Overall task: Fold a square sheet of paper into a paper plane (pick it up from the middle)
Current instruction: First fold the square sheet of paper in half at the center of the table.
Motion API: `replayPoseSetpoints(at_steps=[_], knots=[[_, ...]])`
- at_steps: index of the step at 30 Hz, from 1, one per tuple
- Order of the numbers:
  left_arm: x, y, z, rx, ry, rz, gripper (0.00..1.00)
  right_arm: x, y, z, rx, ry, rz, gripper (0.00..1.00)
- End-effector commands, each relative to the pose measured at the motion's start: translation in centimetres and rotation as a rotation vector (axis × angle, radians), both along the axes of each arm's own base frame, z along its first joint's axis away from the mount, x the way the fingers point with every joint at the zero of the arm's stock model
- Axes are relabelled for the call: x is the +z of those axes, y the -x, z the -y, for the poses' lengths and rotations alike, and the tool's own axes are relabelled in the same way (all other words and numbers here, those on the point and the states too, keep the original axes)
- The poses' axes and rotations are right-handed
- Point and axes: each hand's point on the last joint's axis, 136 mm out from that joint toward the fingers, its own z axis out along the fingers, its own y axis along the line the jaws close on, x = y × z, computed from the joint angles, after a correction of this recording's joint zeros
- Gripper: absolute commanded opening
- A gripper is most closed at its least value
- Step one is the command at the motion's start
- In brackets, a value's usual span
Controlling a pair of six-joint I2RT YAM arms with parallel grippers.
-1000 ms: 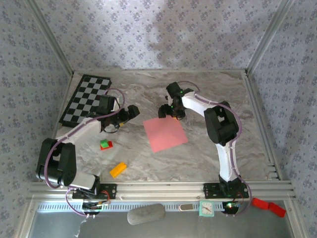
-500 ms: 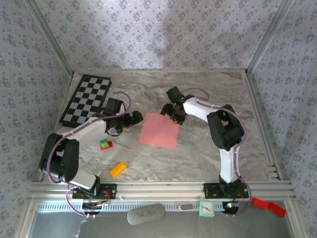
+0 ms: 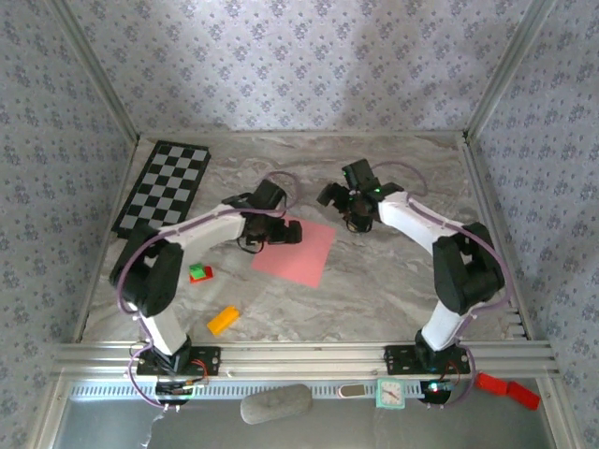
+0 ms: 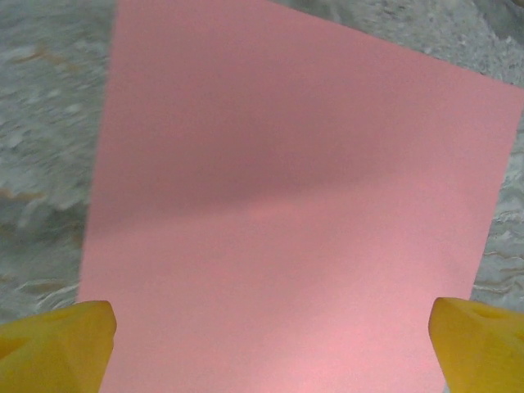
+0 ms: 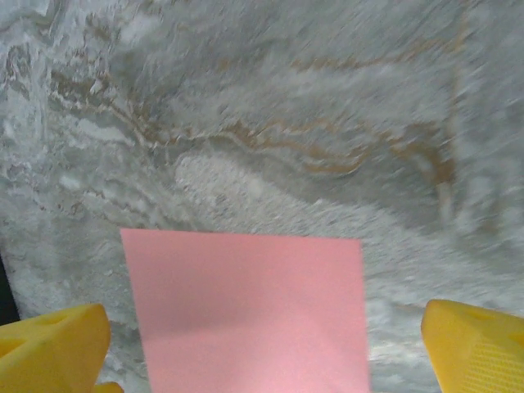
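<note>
1. Top external view. The left gripper [image 3: 281, 231] lies over the far-left part of the square sheet of paper [image 3: 299, 254]. The sheet rests flat and unfolded near the middle of the marble table [image 3: 393, 281]. The right gripper [image 3: 342, 208] hangs just beyond the sheet's far-right corner. Risk: both arms are close together at one sheet, so a careless advance could bring the wrists into contact. A red-and-green block [image 3: 199, 273] and an orange block [image 3: 223, 320] sit to the near left, well apart from the paper. A checkered mat [image 3: 164, 187] lies at the far left. None of these obstructs the approach.

2. Left wrist view. The left gripper [image 4: 266, 348] is spread wide and holds nothing, its yellow fingertips [image 4: 53, 348] at either side of the square sheet of paper [image 4: 286, 188]. Whether they touch the sheet cannot be told. Risk: the paper is thin and flat on the table, so closing fingers may skid over it. They may also push and wrinkle it instead of raising a ridge to pinch. A grasp away from the middle would let the sheet droop to one side.

3. Right wrist view. The right gripper [image 5: 262, 352] is likewise spread and empty. The square sheet of paper [image 5: 246, 303] lies between its fingertips [image 5: 475, 348], with bare marble beyond. Risk: pressing here while the other arm pulls could drag or tear the paper.
</note>
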Motion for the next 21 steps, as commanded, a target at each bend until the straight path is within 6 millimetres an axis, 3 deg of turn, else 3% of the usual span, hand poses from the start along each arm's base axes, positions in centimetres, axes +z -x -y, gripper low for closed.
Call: replayPoseSetpoints(at_steps=[1, 6, 10, 21], knots=[[-1.0, 0.7, -0.3, -0.113, -0.170, -0.030, 0.97, -1.0, 1.2, 2.6, 0.048, 0.085, 0.011, 1.00], [-2.4, 1.0, 1.2, -0.208, -0.271, -0.086, 0.96, -1.3, 1.9, 6.3, -0.018, 0.101, 0.025, 1.00], [-3.2, 1.0, 2.0, -0.237, -0.313, -0.115, 0.96, -1.6, 2.3, 7.9, -0.054, 0.094, 0.012, 1.00], [-5.0, 1.1, 2.3, -0.234, -0.338, -0.160, 0.90, -2.2, 2.6, 8.4, -0.069, 0.072, -0.006, 1.00]])
